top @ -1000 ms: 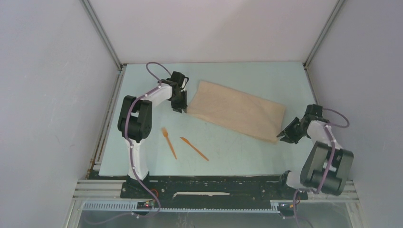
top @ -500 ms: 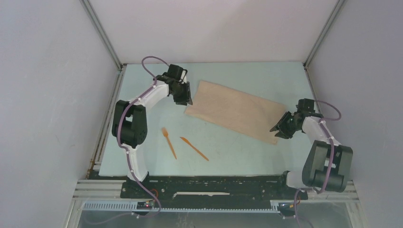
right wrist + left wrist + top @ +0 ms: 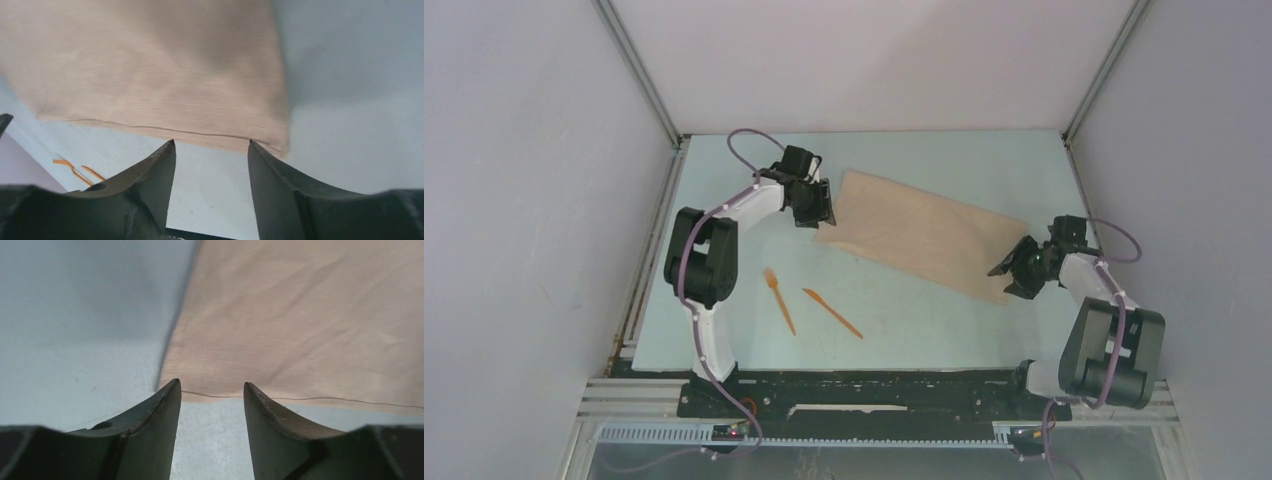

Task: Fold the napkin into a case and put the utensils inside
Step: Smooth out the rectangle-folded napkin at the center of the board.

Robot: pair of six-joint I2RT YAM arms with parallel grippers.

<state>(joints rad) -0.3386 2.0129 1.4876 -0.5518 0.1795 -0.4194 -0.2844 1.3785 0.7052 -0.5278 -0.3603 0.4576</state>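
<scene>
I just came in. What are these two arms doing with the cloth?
Two robot arms are working on a beige napkin, which lies flat on the table as a long rectangle. The left tool and the right tool each stand open at one near corner, holding nothing. The orange fork and knife lie untouched on the table, nearer the left arm.

One beige napkin [image 3: 919, 235], one orange fork [image 3: 778, 299], one orange knife [image 3: 832, 312]

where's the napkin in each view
Top external: napkin mid-table, slanting from far left to near right.
Left wrist: napkin fills the upper right.
Right wrist: napkin fills the upper left.
Shared landmark: the pale blue table around it.
</scene>
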